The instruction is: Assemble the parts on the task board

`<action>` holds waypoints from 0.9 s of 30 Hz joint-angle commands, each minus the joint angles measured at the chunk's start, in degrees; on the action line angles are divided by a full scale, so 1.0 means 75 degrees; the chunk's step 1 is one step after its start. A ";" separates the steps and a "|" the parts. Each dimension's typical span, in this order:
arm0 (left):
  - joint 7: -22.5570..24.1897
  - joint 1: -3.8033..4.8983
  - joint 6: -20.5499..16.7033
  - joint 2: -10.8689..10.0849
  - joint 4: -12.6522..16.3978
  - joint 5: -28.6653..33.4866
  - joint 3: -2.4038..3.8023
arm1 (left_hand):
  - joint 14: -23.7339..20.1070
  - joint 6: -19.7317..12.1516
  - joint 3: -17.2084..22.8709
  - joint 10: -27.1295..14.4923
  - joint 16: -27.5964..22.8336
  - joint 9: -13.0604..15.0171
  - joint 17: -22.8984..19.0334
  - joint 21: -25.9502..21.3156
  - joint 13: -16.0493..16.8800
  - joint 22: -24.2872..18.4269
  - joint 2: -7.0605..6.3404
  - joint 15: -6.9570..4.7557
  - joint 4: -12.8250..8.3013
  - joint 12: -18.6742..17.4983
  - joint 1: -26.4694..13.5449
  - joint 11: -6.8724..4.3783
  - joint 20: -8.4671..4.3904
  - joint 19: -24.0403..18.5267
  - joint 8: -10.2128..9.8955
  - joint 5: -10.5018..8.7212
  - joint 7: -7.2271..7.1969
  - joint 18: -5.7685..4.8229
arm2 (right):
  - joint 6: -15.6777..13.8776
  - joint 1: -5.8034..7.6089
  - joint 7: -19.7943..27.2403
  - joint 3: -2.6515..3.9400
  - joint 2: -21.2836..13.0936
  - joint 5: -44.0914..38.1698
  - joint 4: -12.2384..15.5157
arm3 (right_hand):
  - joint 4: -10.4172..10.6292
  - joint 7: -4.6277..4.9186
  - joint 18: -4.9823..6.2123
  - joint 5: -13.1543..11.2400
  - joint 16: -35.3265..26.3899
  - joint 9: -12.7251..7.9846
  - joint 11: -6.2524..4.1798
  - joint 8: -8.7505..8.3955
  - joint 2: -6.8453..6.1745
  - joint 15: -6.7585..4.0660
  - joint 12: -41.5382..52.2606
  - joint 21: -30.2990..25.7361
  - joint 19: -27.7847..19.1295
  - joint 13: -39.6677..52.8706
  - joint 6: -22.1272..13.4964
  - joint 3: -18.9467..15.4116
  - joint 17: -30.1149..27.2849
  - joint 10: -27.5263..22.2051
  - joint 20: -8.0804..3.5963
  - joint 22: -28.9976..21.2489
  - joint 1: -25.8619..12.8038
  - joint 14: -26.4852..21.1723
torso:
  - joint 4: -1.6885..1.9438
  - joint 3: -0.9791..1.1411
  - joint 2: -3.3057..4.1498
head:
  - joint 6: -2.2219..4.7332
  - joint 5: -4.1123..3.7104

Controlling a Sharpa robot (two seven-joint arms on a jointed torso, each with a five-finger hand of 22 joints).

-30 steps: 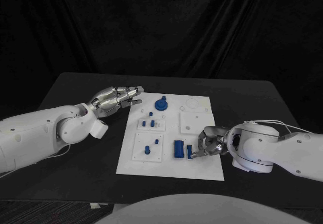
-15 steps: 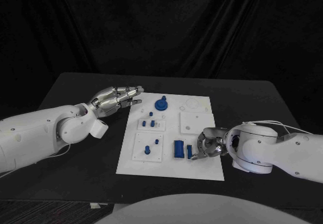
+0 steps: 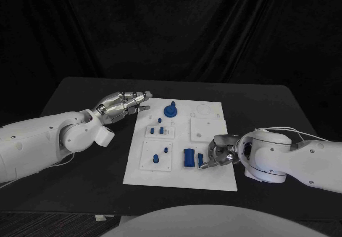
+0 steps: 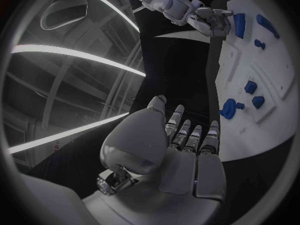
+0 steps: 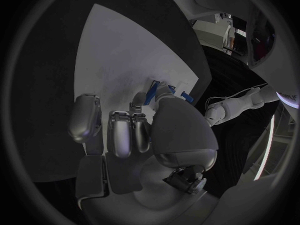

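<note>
I see my right hand [image 3: 222,154] with its fingers closed at a small flat blue plastic part [image 3: 201,160] at the white rectangular task board's [image 3: 180,174] four o'clock; my left hand [image 3: 122,104], fingers apart, hovers at ten o'clock.

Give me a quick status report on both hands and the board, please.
Left hand open, hovering at the task board's far left corner. Right hand fingers on the narrow blue part beside the blue block; grip unclear. Nothing in the way.
</note>
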 commanded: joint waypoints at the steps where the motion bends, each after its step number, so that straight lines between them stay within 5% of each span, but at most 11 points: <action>1: 0.0064 -0.0010 0.0109 0.0018 0.0009 0.0055 0.0008 | -0.0003 0.0003 0.0034 0.0042 0.0024 0.0008 0.0011 0.0045 0.0007 0.0004 0.0058 0.0041 -0.0005 0.0025 0.0016 0.0035 -0.0002 0.0074 0.0041 0.0053 0.0055 -0.0049 | 0.0045 -0.0024 -0.0241 0.0000 0.0036 -0.0064 -0.0023 | 0.0000 -0.0009 0.0079 -0.0023 -0.0043 0.0013 -0.0056 0.0024 0.0084 -0.0052 -0.0019 -0.0031 0.0004 0.2010 -0.0005 -0.0045 0.1331 0.0808 -0.0042 0.1196 -0.0016 0.0672 | 0.0001 0.0000 -0.0002 | -0.0002 0.0005; 19: 0.0051 -0.0013 0.0114 0.0000 0.0014 0.0055 0.0008 | -0.0003 0.0006 0.0037 0.0041 0.0024 0.0008 0.0011 0.0046 0.0006 0.0004 0.0059 0.0041 -0.0008 0.0025 0.0019 0.0036 -0.0002 0.0075 0.0043 0.0056 0.0055 -0.0050 | 0.0076 -0.0073 -0.0316 0.0000 0.0123 -0.0064 -0.0123 | -0.0264 -0.0011 0.0080 -0.0009 -0.0038 0.0241 -0.0059 0.0066 0.0262 -0.0053 -0.0019 -0.0044 0.0012 0.2010 0.0065 -0.0130 0.1347 0.0808 -0.0042 0.1194 0.0562 0.0676 | 0.0001 -0.0001 -0.0001 | -0.0002 0.0002; 23: 0.0080 -0.0013 0.0093 -0.0014 0.0026 0.0055 0.0008 | -0.0001 0.0015 0.0043 0.0045 0.0027 0.0009 0.0012 0.0048 0.0007 0.0009 0.0060 0.0042 -0.0015 0.0033 0.0026 0.0036 -0.0002 0.0082 0.0047 0.0062 0.0056 -0.0052 | -0.0139 -0.0076 -0.0141 0.0000 0.0062 -0.0064 -0.0069 | -0.0133 -0.0006 0.0083 -0.0028 -0.0044 0.0221 -0.0055 -0.0016 0.0136 -0.0053 -0.0019 -0.0069 0.0002 0.2010 -0.0023 -0.0354 0.1334 0.0808 -0.0045 0.1189 0.0409 0.0674 | 0.0001 0.0000 -0.0002 | -0.0002 0.0012; 27: 0.0155 -0.0013 0.0011 -0.0051 0.0055 0.0055 0.0008 | 0.0007 0.0029 0.0045 0.0049 0.0034 0.0011 0.0014 0.0053 0.0009 0.0028 0.0058 0.0043 -0.0019 0.0042 0.0030 0.0036 -0.0002 0.0095 0.0052 0.0066 0.0056 -0.0052 | -0.0796 -0.0069 0.0314 0.0001 -0.0123 -0.0052 0.0068 | 0.0024 -0.0006 0.0079 -0.0027 -0.0048 0.0196 -0.0056 -0.0135 0.0042 -0.0053 -0.0019 -0.0053 0.0005 0.2010 -0.0069 -0.0633 0.1326 0.0808 -0.0046 0.1195 0.0115 0.0672 | -0.0001 0.0001 -0.0001 | -0.0002 0.0035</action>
